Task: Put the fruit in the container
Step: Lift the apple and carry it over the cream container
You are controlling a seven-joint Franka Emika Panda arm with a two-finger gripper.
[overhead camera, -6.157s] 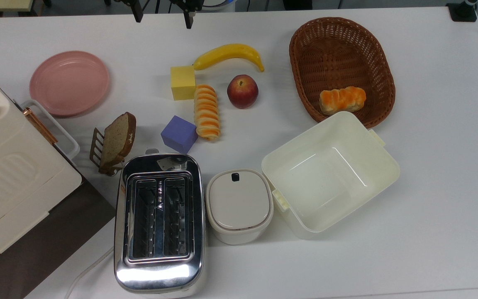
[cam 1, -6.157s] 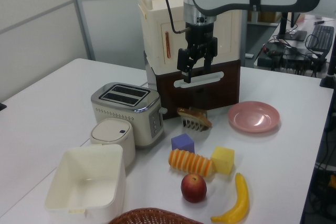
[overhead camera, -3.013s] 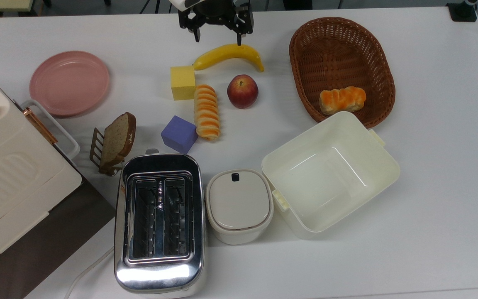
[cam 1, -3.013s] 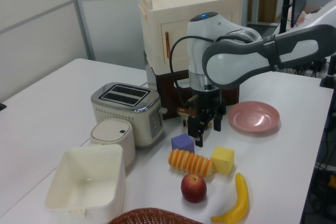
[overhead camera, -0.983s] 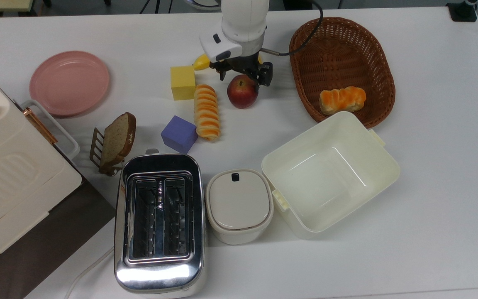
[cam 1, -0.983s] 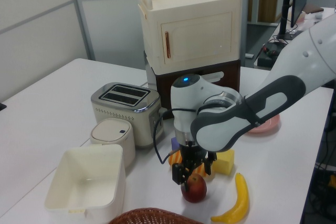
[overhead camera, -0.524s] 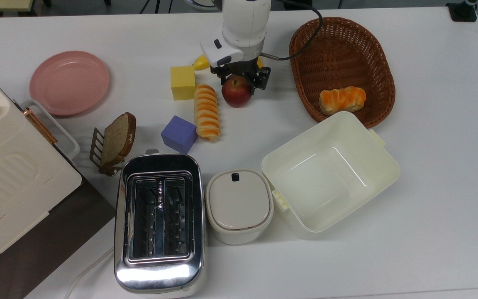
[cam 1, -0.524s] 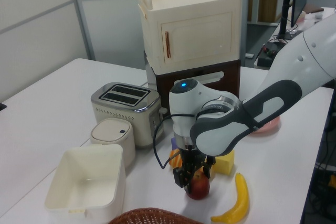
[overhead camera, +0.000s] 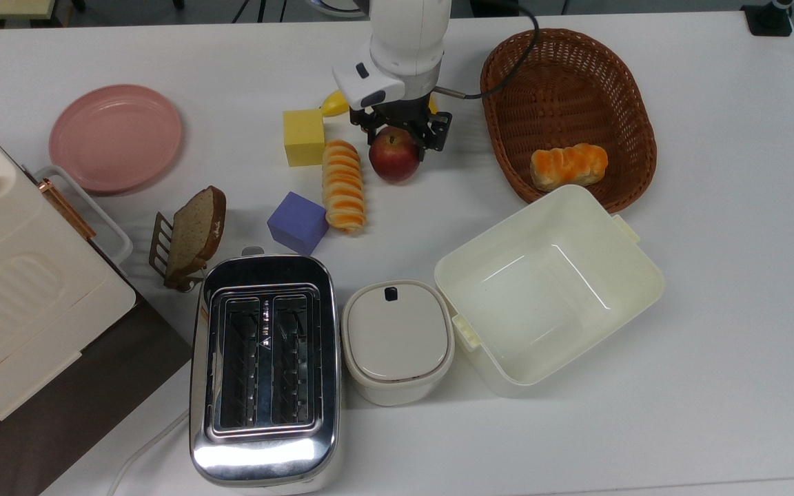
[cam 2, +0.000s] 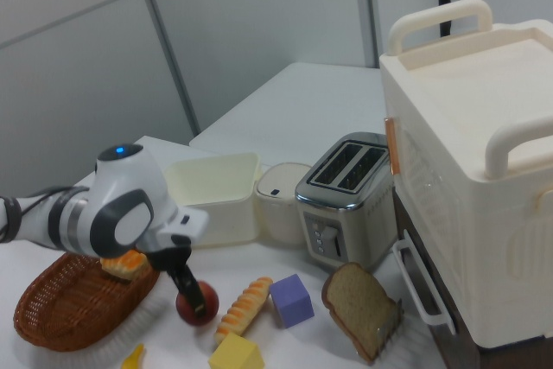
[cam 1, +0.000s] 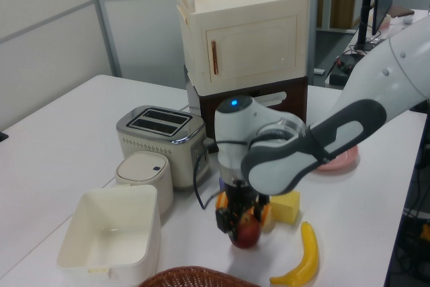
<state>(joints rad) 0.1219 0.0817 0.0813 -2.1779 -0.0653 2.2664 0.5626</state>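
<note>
Red apple [overhead camera: 393, 158]: held in the gripper just above the white tabletop [overhead camera: 714, 386], between the striped bread roll [overhead camera: 343, 184] on the top view's left and the brown wicker basket [overhead camera: 566, 110] on the top view's right. Yellowish patch near the stem dimple faced up.

Gripper [overhead camera: 400, 138]: stood directly over the apple, jaws pinching it from either side; in the left view [cam 1: 243, 225] the black fingers [cam 1: 222, 221] flanked the fruit low over the tabletop. The apple was lifted just clear of the surface.

Cream-white square tub [overhead camera: 635, 265]: open, nothing inside, well apart from the apple toward the top view's lower right, its corner just beside the basket.

Basket contents: one orange-striped bun [overhead camera: 568, 166].

Banana [overhead camera: 333, 103]: mostly hidden behind the arm, only its yellow ends visible in the top view, one touching the yellow cube [overhead camera: 304, 136].

Purple cube [overhead camera: 298, 222]: near the lower end of the striped roll.

White lidded pot [overhead camera: 397, 341]: between the chrome toaster [overhead camera: 264, 368] and the tub.

Slice of brown bread [overhead camera: 196, 231]: upright in a small rack.

Pink plate [overhead camera: 116, 137]: at the top view's left.
</note>
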